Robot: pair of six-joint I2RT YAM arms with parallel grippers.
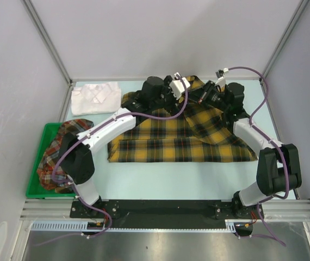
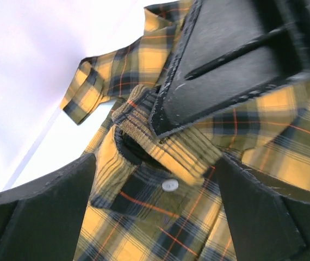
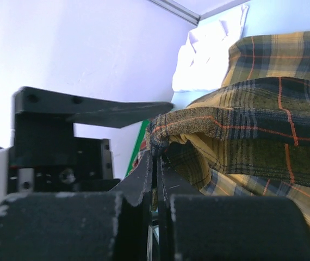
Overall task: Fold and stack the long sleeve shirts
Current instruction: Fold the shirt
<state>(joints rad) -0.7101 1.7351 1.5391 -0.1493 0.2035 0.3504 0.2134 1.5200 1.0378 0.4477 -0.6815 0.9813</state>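
Note:
The yellow-and-black plaid shirt [image 1: 182,136] lies spread across the middle of the table. My right gripper [image 3: 157,155] is shut on a fold of its cloth near the collar, holding it well above the table; it sits at the shirt's far edge [image 1: 201,98]. My left gripper [image 2: 156,163] is open, its fingers [image 2: 46,212] straddling the buttoned collar [image 2: 168,185] without touching it, right beside the right gripper [image 2: 225,60]. It hangs over the far middle [image 1: 186,93]. A white shirt [image 1: 95,98] lies folded at the far left. A red-orange plaid shirt [image 1: 60,149] is bunched in the bin.
A green plastic bin [image 1: 35,187] stands at the left edge of the table. Grey walls with metal posts close in the back and sides. The left arm [image 1: 111,128] crosses over the yellow shirt's left part.

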